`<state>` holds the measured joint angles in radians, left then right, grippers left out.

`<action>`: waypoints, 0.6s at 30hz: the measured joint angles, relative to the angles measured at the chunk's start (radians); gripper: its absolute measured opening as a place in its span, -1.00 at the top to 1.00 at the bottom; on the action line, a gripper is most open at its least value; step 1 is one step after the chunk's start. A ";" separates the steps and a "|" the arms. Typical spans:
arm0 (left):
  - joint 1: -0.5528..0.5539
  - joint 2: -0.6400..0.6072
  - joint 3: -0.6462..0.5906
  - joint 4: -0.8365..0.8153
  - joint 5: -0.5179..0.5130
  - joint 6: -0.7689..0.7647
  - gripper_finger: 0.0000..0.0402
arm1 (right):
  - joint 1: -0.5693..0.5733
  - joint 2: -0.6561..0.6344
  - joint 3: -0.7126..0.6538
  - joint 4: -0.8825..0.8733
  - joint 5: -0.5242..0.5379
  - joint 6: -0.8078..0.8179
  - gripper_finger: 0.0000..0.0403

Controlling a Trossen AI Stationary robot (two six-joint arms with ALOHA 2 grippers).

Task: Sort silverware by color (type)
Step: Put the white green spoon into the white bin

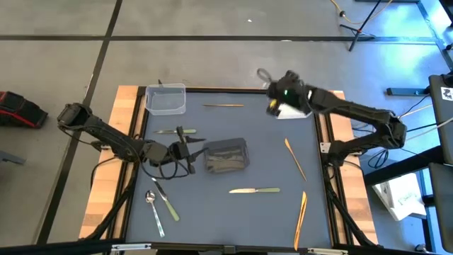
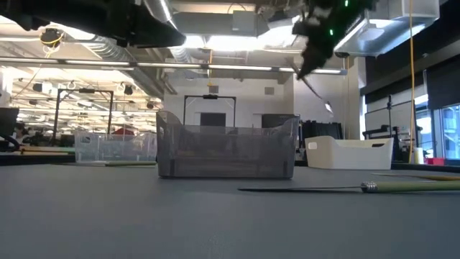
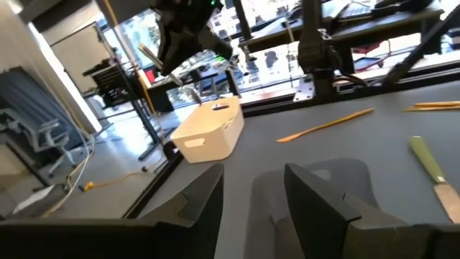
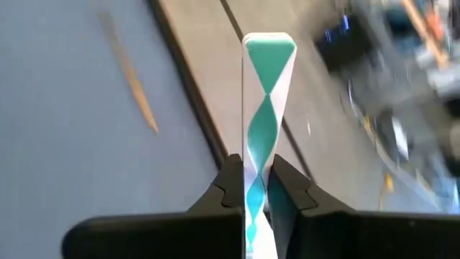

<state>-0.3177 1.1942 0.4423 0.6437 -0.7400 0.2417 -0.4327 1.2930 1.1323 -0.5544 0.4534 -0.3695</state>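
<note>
Lab or workshop: exposed ceiling ducts (image 2: 108, 50), strip lights, metal stands, concrete floor (image 1: 212, 64) with tape lines.

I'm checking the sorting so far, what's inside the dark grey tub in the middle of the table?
The dark grey tub looks empty; no utensils show through its tinted walls.

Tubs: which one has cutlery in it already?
None that I can see: the dark grey tub mid-table, beside the left gripper, looks empty. The clear tub looks empty; white tub is mostly hidden.

In the high view a tub (image 1: 226, 155) sits mid-frame, another tub (image 1: 165, 99) at upper left, a knife (image 1: 254, 190) below centre, and a spoon (image 1: 153, 210) with a second knife (image 1: 165, 201) at lower left.
</note>
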 joint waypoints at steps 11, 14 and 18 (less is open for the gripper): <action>0.039 0.000 0.000 -0.007 0.001 -0.003 0.28 | -0.300 0.014 -0.172 0.044 -0.109 0.026 0.93; 0.039 0.000 0.000 -0.007 0.002 -0.003 0.28 | -0.326 0.014 -0.204 0.060 -0.110 0.038 0.93; 0.033 0.000 0.000 -0.007 0.002 -0.003 0.28 | -0.337 0.014 -0.241 0.058 -0.109 0.053 0.92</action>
<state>-0.2843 1.1946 0.4419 0.6365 -0.7383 0.2386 -0.7692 1.3067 0.8915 -0.4968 0.3442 -0.3164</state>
